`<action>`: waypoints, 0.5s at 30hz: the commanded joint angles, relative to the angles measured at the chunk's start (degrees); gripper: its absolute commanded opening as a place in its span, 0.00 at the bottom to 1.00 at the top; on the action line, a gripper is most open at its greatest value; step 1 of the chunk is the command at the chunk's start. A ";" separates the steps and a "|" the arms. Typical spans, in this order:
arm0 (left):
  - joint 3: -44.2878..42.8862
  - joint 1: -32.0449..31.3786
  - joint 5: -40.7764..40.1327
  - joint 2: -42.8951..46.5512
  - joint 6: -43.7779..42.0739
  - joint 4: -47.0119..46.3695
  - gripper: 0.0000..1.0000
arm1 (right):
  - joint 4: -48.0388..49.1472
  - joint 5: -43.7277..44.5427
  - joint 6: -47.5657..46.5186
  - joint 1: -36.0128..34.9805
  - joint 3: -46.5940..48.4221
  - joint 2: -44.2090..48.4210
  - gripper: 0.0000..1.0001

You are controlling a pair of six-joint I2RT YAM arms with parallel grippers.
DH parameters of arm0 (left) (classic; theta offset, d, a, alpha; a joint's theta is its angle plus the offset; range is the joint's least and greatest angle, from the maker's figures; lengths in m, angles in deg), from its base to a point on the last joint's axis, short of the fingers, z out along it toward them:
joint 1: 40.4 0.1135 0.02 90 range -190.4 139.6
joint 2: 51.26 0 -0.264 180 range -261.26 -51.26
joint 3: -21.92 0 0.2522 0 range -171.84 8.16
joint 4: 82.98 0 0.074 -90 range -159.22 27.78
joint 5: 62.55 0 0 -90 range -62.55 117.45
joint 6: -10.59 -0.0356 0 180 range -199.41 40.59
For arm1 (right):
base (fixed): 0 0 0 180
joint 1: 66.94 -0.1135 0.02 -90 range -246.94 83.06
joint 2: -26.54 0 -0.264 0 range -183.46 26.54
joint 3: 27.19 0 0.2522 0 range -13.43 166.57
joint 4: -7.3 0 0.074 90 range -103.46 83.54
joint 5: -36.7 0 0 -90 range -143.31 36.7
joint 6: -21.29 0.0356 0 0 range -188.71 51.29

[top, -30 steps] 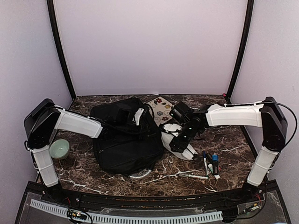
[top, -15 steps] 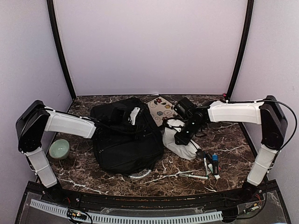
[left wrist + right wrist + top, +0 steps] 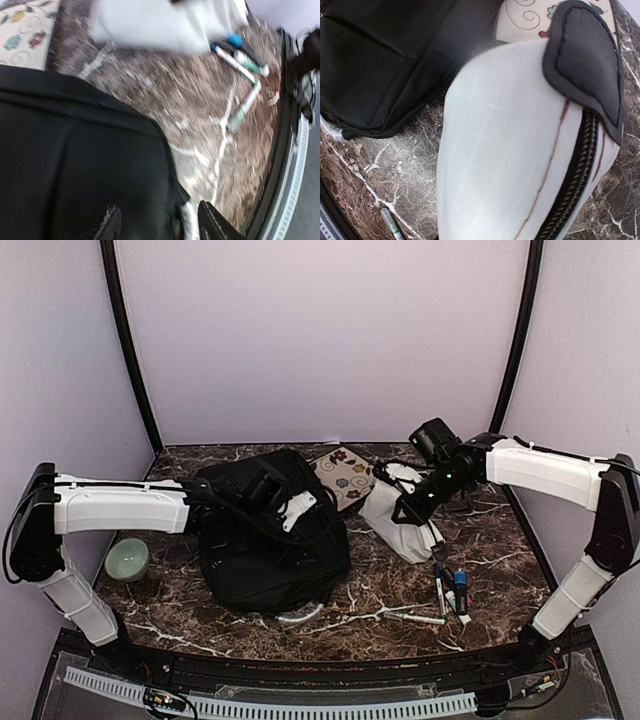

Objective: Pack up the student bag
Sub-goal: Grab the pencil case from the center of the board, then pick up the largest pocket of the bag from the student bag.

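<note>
Pale lilac walls (image 3: pixel 320 340) close in a dark marble table (image 3: pixel 480 540).

From above, the bag (image 3: pixel 270 540) lies left of centre. The left gripper (image 3: pixel 298 510) hovers over its top. The right gripper (image 3: pixel 405 508) is clamped on the upper end of a white pouch (image 3: pixel 400 530), which tilts with its lower end on the marble, just right of the bag. A flowered card (image 3: pixel 345 475) lies behind, between the two. Markers (image 3: pixel 450 590) and a pen (image 3: pixel 415 618) lie near the front right, and a green bowl (image 3: pixel 127 560) sits at the left.

The left wrist view is blurred. Both fingers (image 3: pixel 112 225) stand apart over the bag's black fabric (image 3: pixel 75 160), released, with nothing between them. Beyond are the pouch, markers and pen.

In the right wrist view the pouch fills the frame, showing a black tab (image 3: pixel 585 60) and a zipper (image 3: pixel 575 170). The fingers are hidden. The bag lies at the upper left, the card behind.
</note>
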 commanded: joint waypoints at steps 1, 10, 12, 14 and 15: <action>-2.85 -4.98 -5.89 0.44 -4.25 17.66 0.56 | 2.15 -3.01 -1.00 2.73 -0.67 3.92 0.10; -7.42 -11.13 -21.37 -6.19 -4.31 26.08 0.59 | 2.79 -5.08 -0.59 4.75 -1.93 5.51 0.10; -9.39 -11.51 -26.80 -8.40 -3.95 28.23 0.58 | 2.83 -5.53 -0.57 4.77 -1.98 5.71 0.10; -10.73 -11.75 -31.59 -9.97 -4.05 29.54 0.58 | 2.67 -5.89 -0.80 4.74 -2.22 6.06 0.10; -11.21 -11.76 -33.77 -10.61 -4.07 30.09 0.58 | 2.68 -5.91 -0.91 4.77 -2.39 6.26 0.10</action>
